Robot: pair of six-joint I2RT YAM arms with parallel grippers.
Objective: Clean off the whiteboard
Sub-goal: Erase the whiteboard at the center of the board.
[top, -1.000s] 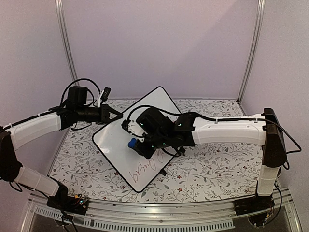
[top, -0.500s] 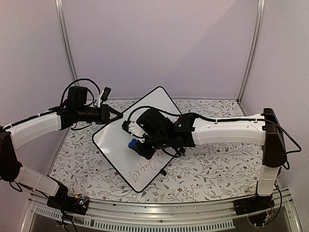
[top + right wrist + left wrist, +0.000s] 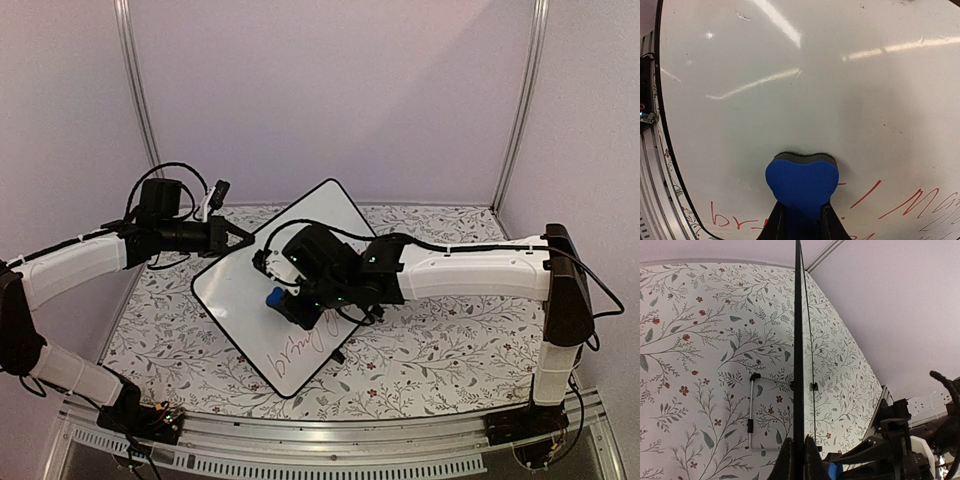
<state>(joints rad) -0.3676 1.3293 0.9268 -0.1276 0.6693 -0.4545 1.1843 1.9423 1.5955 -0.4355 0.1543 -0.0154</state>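
The whiteboard (image 3: 262, 300) stands tilted on the table, a corner pointing up, with red handwriting along its lower edge. My left gripper (image 3: 238, 235) is shut on its upper left rim; in the left wrist view the black rim (image 3: 798, 340) runs edge-on between my fingers (image 3: 784, 462). My right gripper (image 3: 283, 303) is shut on a blue eraser (image 3: 801, 181), whose dark felt face presses on the white surface (image 3: 790, 75) just above the red writing (image 3: 905, 202).
The table has a floral cloth (image 3: 450, 350). The board's wire stand (image 3: 751, 412) shows behind it in the left wrist view. A metal rail (image 3: 330, 445) runs along the near edge. Purple walls close in the back and sides.
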